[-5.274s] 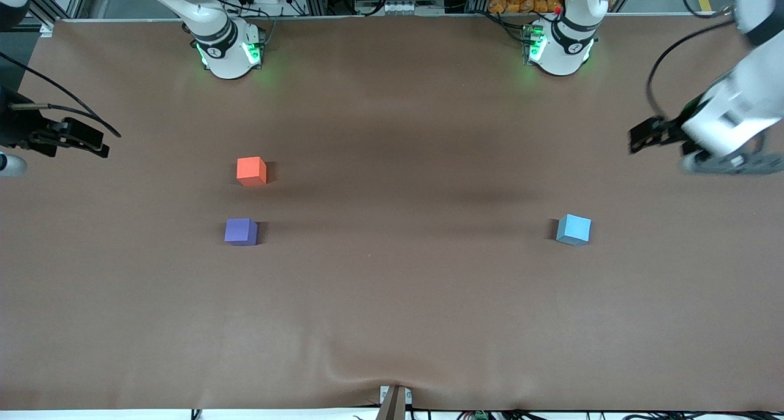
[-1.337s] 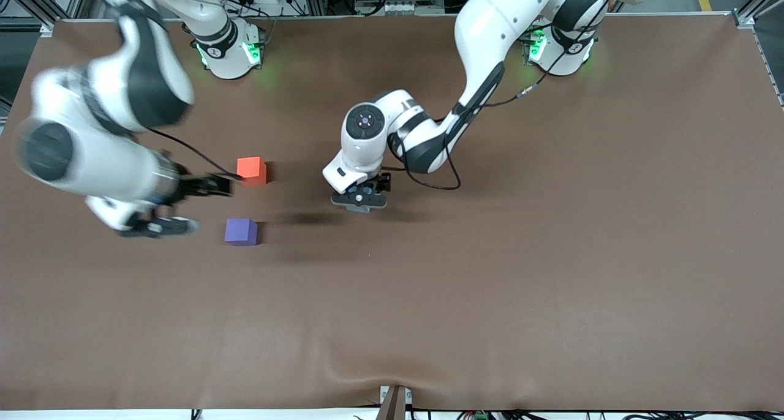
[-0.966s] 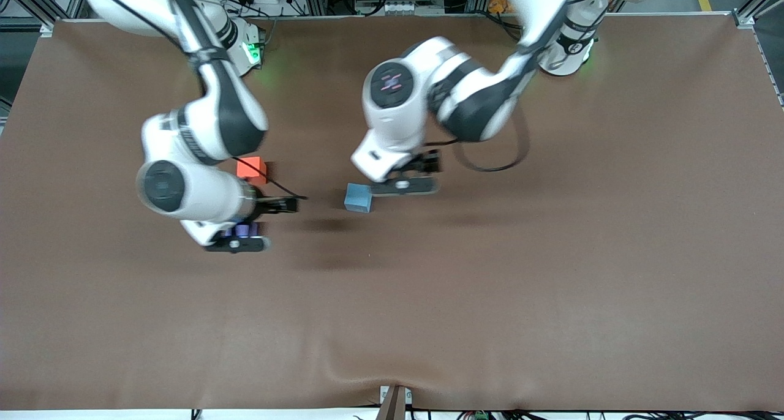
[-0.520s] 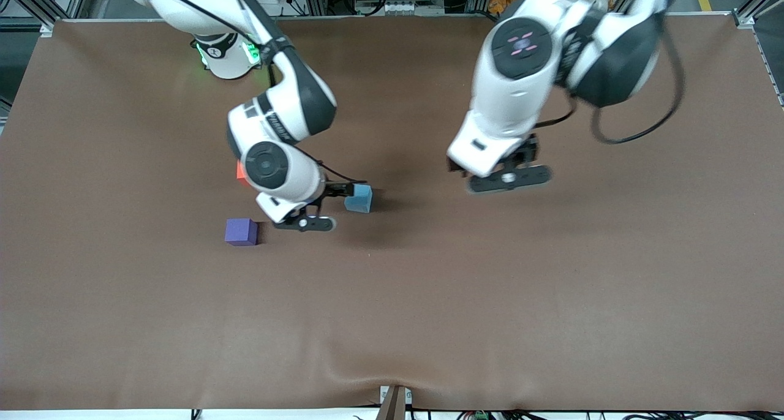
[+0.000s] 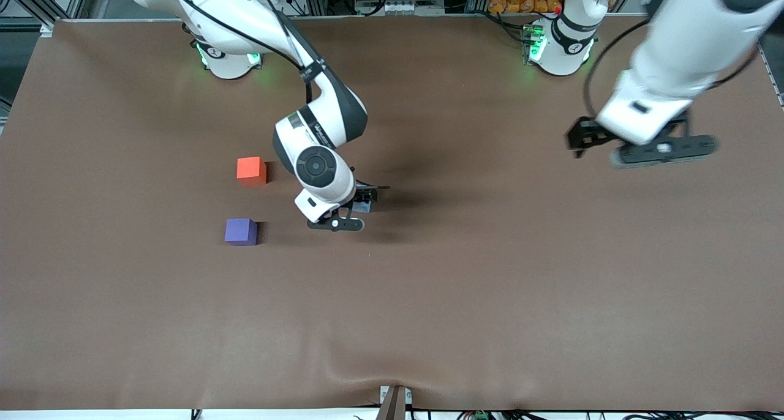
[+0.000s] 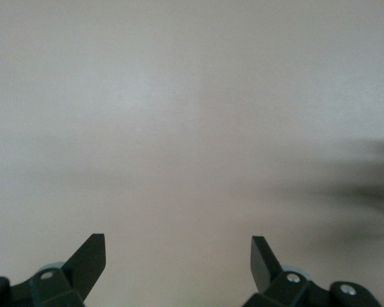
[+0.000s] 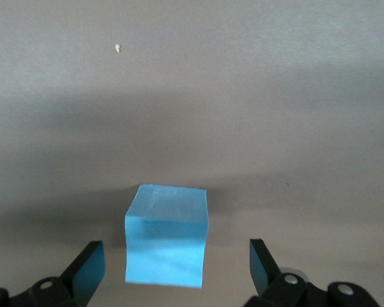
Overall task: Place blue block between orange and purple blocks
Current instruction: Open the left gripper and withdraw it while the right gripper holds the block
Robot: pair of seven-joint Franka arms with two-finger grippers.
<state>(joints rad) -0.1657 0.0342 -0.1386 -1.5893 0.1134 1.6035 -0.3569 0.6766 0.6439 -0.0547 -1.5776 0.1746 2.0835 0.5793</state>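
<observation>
Lower your right gripper [image 5: 350,215], fingers spread, squarely around the blue block [image 7: 167,234] mid-bench; left gripper [image 5: 658,152], also spread, moves away

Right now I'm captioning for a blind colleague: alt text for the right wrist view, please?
A small sky-blue matte cube sits on the brown table cover, between the right gripper's two open black fingertips, not yet gripped.

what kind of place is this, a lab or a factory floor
Most likely a robotics lab. Two Franka arms are bolted along one edge of a brown-covered table, with aluminium framing and cables above them. The only work pieces are small foam-like cubes: an orange block, a purple block and a blue block.
</observation>
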